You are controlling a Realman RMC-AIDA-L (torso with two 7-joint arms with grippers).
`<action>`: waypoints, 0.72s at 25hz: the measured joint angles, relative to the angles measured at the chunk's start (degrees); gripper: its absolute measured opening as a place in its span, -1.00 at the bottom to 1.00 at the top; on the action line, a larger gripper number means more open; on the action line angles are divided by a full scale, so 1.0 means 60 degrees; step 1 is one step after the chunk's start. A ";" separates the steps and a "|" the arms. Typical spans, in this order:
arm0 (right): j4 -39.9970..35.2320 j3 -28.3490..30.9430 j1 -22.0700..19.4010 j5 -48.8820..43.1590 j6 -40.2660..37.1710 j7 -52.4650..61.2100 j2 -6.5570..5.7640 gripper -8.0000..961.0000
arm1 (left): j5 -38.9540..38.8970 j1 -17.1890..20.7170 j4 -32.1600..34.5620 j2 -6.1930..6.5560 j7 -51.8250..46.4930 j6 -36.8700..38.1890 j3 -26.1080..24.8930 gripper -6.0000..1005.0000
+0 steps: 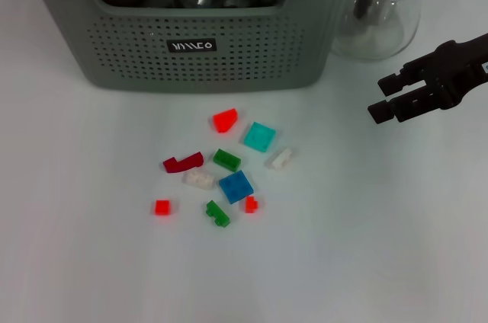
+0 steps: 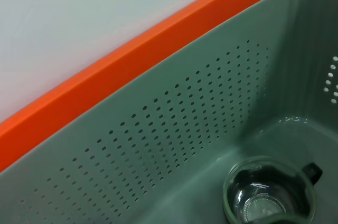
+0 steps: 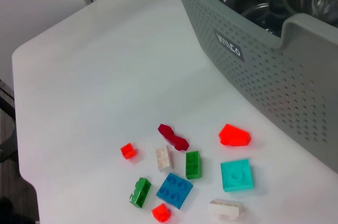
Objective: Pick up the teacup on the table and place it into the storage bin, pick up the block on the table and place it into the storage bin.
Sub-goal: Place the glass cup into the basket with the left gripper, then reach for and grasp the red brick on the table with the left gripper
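Right gripper [image 1: 383,97] poised with fingers spread, blocks [image 1: 236,186] well left and below; tight cluster risks snagging 2. Left gripper seemingly over storage bin [image 1: 198,64], fingers unseen.

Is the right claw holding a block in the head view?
No, the right claw hangs open and empty above the table, right of the scattered blocks.

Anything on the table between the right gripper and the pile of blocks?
No. In the head view the stretch of white table from the right gripper to the nearest block, the small white one, is bare.
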 joint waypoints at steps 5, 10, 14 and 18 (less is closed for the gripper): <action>0.0000 0.0000 -0.0003 0.0000 -0.0002 -0.0014 0.0000 0.43 | 0.0000 0.0001 0.0005 0.0000 0.0025 0.0001 -0.0003 -0.56; 0.0000 0.0000 -0.0014 0.0000 0.0004 -0.0025 -0.0001 0.43 | 0.0000 0.0001 0.0086 0.0004 0.0049 0.0015 -0.0004 -0.41; 0.0000 0.0000 -0.0017 0.0000 0.0010 -0.0025 -0.0026 0.43 | -0.0076 0.0091 0.0743 -0.0001 -0.0055 0.0372 -0.0165 -0.29; -0.0009 0.0002 -0.0023 0.0004 0.0005 -0.0027 -0.0030 0.43 | -0.0325 0.0462 0.2521 -0.0158 -0.0218 0.1135 -0.0700 -0.16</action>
